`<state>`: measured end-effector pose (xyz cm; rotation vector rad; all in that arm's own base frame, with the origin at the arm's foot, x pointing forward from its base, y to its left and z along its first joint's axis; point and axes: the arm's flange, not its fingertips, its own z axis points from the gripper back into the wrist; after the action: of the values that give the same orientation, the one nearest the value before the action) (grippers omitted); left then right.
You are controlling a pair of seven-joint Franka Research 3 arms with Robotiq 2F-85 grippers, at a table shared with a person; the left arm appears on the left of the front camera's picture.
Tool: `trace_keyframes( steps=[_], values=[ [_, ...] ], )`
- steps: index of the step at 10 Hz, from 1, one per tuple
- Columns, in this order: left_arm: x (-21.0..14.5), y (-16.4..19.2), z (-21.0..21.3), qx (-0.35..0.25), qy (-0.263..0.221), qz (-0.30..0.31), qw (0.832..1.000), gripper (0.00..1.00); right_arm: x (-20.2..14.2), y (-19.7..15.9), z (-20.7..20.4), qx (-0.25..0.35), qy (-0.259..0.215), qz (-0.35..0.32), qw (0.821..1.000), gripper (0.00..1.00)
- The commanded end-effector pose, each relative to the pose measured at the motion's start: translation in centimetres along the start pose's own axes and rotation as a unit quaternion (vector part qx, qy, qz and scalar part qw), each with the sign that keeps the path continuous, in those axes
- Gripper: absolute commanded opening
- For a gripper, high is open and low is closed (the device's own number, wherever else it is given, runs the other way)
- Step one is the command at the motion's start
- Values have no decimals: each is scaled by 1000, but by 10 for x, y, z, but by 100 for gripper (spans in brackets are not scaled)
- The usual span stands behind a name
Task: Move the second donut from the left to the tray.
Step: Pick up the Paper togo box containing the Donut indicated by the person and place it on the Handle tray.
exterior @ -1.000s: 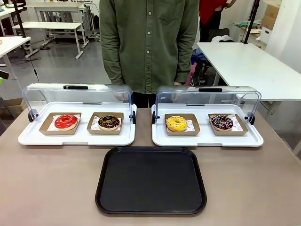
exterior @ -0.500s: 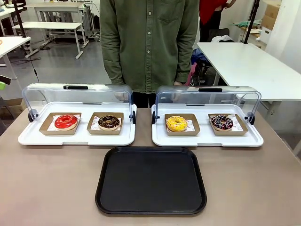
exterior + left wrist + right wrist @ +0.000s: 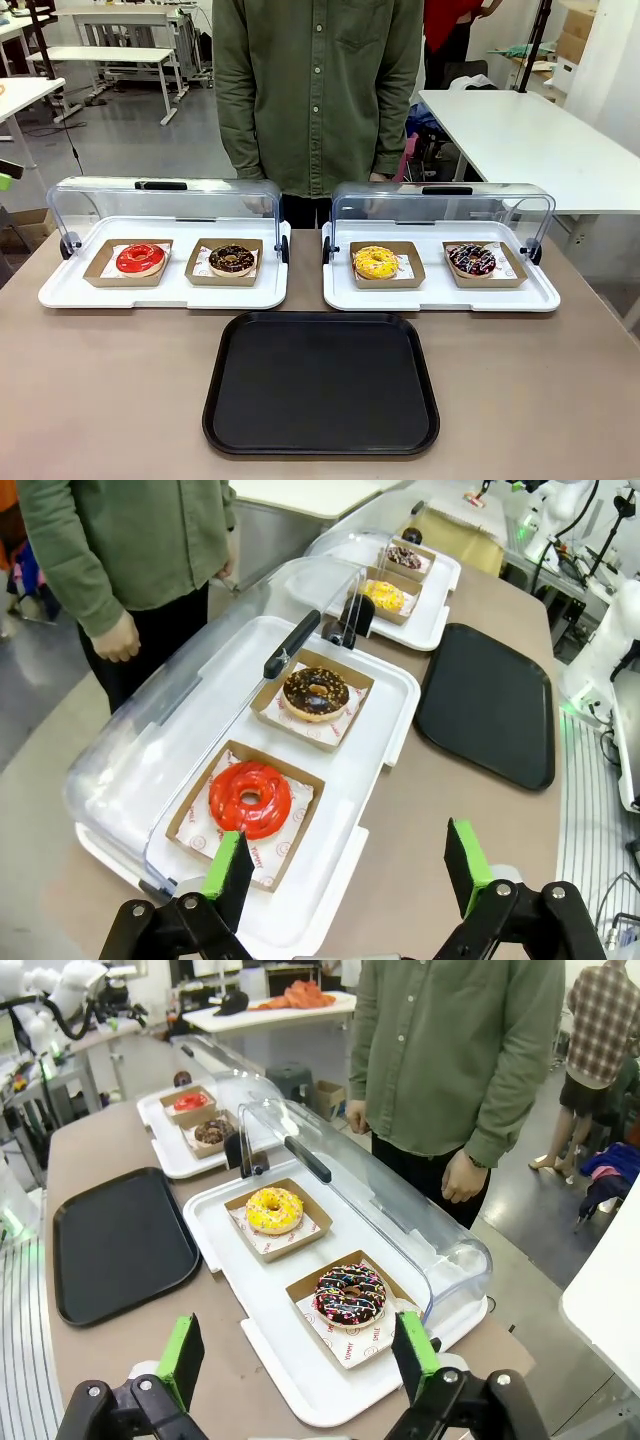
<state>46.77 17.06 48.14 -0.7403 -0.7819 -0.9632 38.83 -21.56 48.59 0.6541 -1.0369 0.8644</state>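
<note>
Our left gripper (image 3: 350, 865) and right gripper (image 3: 298, 1350) gape empty, and we see the second donut from the left (image 3: 232, 258) at eleven o'clock of the tray (image 3: 320, 385).

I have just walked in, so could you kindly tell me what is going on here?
Nothing is being handled yet. The left gripper and the right gripper both hang open over the table's two ends. The chocolate donut sits in its holder on the left white tray, lid raised, beside the red donut. The black tray lies nearer the robot. A person stands at the far side, hands down.
</note>
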Motion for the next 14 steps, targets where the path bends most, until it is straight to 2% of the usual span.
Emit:
trace_keyframes(
  steps=[1,14],
  values=[
    [2,0,1,0,3,0,1000,100,2,0,0,1,-3,2,1000,100],
    [2,0,1,0,3,0,1000,100,2,0,0,1,-3,2,1000,100]
  ],
)
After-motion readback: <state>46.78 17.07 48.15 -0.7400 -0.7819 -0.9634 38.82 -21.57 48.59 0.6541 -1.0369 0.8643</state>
